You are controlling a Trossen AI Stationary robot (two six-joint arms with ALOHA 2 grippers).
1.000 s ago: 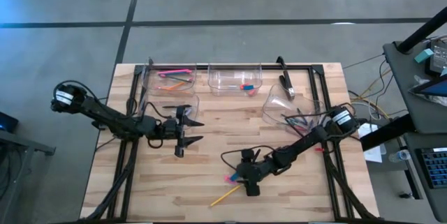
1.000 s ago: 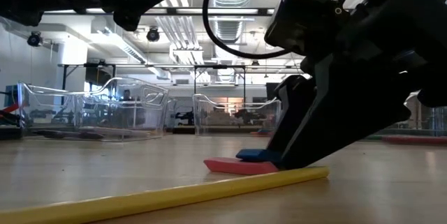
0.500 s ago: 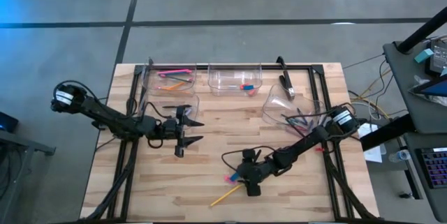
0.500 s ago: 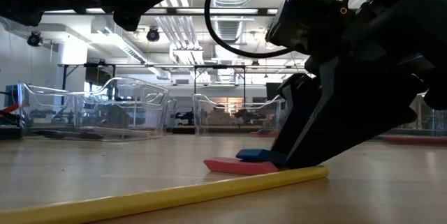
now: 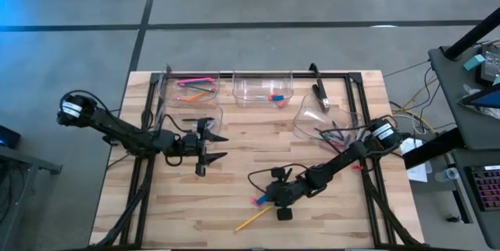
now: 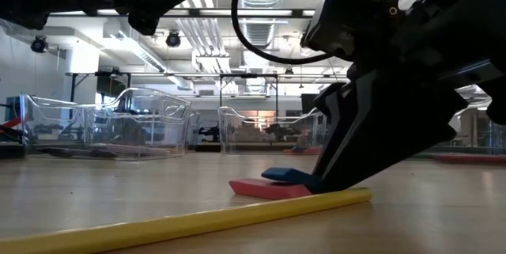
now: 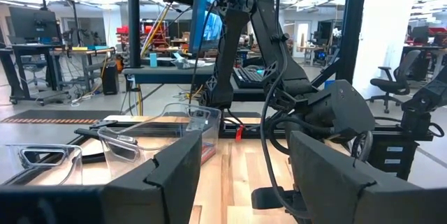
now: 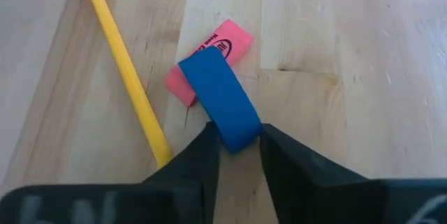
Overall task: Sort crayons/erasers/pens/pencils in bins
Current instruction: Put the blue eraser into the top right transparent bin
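While the yellow pencil [image 6: 182, 224] lies nearest on the table [image 5: 234, 153], the right gripper [image 8: 235, 142] sits just behind it at the front middle, its two fingers [image 8: 195, 155] pinched on one end of the blue eraser [image 8: 222, 98]. That eraser rests tilted across the pink eraser [image 8: 209, 58], which lies flat on the wood beside the pencil. Farther back and to the left, the left gripper [image 5: 209, 147] hangs above the table with its fingers spread and nothing between them. Beyond it stand the bins [image 5: 262, 88]: pencils lie in the back-left one, an eraser in the back-middle one, and dark pens in the tilted one at the right.
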